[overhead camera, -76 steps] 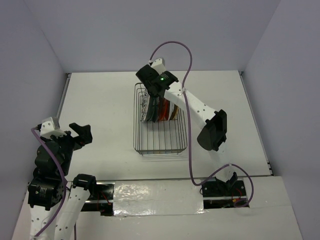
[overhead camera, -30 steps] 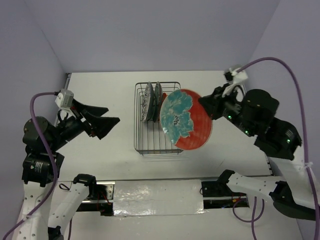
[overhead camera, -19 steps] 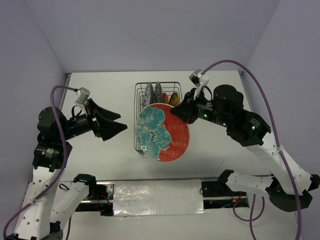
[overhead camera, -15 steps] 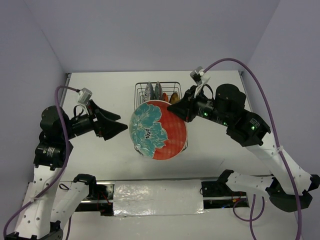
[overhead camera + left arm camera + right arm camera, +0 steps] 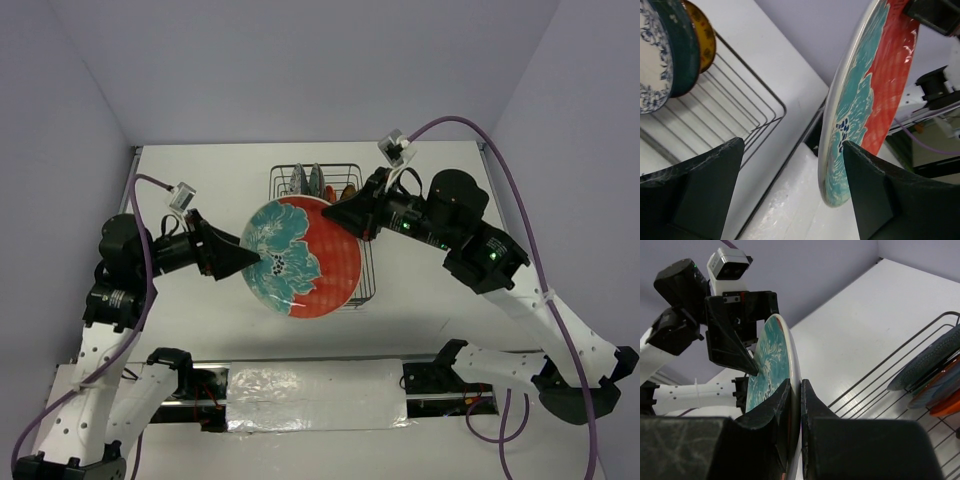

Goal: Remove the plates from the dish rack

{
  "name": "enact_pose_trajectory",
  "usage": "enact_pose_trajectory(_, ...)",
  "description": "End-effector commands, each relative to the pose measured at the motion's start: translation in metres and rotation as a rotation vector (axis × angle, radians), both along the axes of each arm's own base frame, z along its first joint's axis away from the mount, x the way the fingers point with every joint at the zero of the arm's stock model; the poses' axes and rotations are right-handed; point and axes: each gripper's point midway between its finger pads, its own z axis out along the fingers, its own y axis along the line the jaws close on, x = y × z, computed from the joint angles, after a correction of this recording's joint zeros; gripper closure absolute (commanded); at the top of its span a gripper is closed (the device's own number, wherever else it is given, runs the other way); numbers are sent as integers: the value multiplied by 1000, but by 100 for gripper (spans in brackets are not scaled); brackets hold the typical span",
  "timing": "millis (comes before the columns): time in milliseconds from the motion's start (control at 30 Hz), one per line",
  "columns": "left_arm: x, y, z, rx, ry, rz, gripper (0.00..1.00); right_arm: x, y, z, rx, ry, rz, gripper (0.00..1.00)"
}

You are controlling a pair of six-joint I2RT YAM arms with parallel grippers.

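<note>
The red-orange plate with the teal flower [image 5: 300, 255] hung on edge in the air, its rim clamped in my right pincer [image 5: 352, 218]. My left pincer [image 5: 255, 259] gaped wide astride the opposite rim. Below both, the dish rack [image 5: 757, 112] held four more plates [image 5: 675, 55].

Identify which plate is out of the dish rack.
The red-orange plate with the teal flower: the right gripper clamps its rim mid-air, while the other plates stand in the dish rack.
</note>
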Motion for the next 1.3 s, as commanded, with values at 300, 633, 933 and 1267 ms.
enact_pose_trajectory(300, -3, -4, 36, -98, -80, -9, 100, 2, 9, 76, 323, -113, 14, 100)
enact_pose_trajectory(633, 47, 58, 34, -81, 72, 569, 100, 47, -71, 27, 228, 18, -491, 0)
enact_pose_trajectory(933, 66, 132, 71, -127, 46, 1027, 100, 23, -132, 3, 151, -17, -629, 0)
enact_pose_trajectory(1267, 167, 178, 11, -58, 285, 1206, 100, -7, -140, -20, 88, -33, -537, 0)
